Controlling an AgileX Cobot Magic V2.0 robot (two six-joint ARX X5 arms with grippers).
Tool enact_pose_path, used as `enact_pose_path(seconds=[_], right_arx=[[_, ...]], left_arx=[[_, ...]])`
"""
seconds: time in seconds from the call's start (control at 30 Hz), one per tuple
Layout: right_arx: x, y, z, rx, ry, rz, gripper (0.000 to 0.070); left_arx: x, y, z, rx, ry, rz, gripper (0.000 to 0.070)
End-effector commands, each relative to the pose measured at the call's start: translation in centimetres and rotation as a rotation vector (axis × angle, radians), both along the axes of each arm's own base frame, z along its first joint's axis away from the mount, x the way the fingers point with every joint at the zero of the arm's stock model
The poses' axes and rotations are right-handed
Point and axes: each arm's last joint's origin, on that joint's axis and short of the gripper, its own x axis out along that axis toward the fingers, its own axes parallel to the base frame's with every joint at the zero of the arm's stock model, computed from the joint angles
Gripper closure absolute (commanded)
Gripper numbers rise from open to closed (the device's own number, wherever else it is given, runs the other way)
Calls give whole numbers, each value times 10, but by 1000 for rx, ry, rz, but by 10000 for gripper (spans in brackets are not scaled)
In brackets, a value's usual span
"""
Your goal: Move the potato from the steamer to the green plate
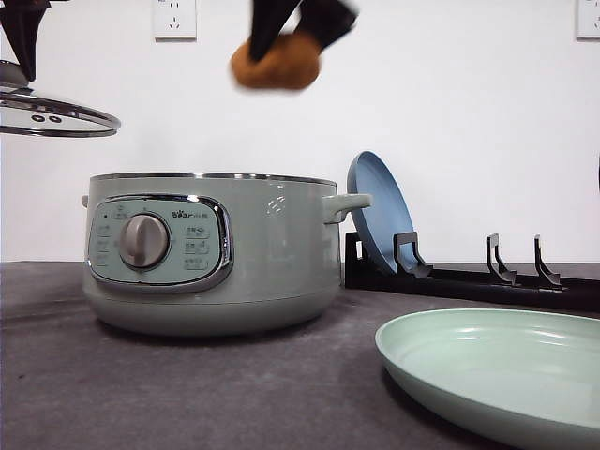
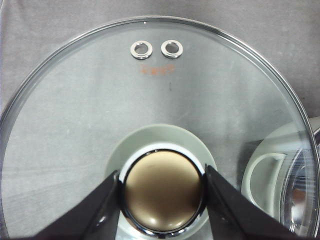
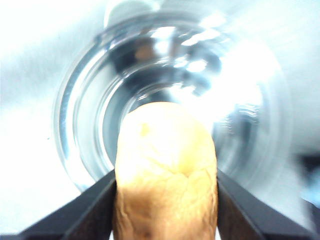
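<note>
The orange-brown potato (image 1: 277, 67) hangs high above the open sage-green steamer (image 1: 214, 251), blurred by motion. My right gripper (image 1: 298, 33) is shut on it; in the right wrist view the potato (image 3: 165, 175) sits between the dark fingers (image 3: 87, 212) with the steamer's shiny bowl (image 3: 150, 70) below. The pale green plate (image 1: 497, 370) lies at the front right of the table. My left gripper (image 2: 162, 192) is shut on the knob of the glass lid (image 1: 52, 111), held up at the far left; the lid (image 2: 150, 85) is seen through in the left wrist view.
A blue plate (image 1: 378, 208) stands upright in a black rack (image 1: 487, 272) behind the steamer's right handle. The dark grey table (image 1: 187, 394) runs across the front. A white wall with sockets is behind.
</note>
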Motion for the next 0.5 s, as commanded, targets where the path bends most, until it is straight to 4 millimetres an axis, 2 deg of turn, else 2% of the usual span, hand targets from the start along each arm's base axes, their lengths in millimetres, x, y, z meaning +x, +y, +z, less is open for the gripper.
enact_pose_path(seconds=[0.0, 0.1, 0.2, 0.47], right_arx=[[-13, -13, 7, -20, 38, -22, 447], [-32, -37, 14, -54, 44, -70, 447], [-54, -61, 13, -75, 78, -114, 447], [-112, -110, -15, -59, 129, -177, 448]], left_arx=[[-5, 1, 17, 8, -81, -2, 700], [-5, 1, 17, 8, -81, -3, 700], [-5, 1, 17, 8, -80, -2, 700], [-5, 1, 17, 8, -78, -2, 700]])
